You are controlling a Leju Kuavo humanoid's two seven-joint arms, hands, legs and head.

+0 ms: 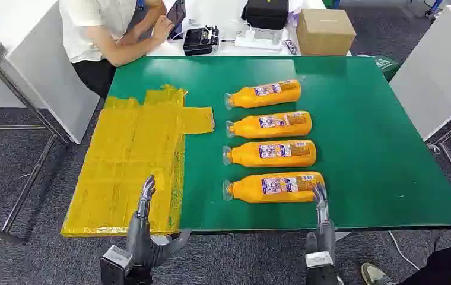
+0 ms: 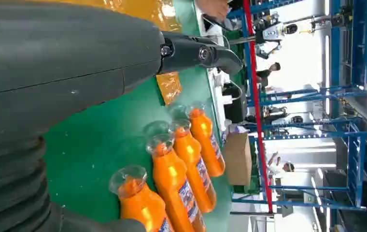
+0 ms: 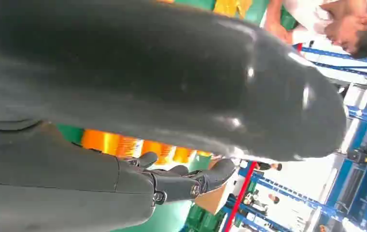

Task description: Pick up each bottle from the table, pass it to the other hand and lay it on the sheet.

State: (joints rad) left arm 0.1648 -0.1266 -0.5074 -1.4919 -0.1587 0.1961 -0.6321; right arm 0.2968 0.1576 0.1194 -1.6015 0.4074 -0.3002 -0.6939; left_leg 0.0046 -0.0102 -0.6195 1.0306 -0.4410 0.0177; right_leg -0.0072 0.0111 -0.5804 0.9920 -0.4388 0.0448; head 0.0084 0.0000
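Bottle labels point(image 1: 279, 150) too small to read (print blurred)

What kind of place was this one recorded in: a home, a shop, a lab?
Most likely a robot test area in an industrial hall or lab. Blue steel racking lines the background, a green mat-covered table holds four identical orange plastic bottles in a row, and a seated person works alongside.

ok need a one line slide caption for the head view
Four orange bottles lie in a column on the green table beside a yellow sheet, both hands empty at its near edge.
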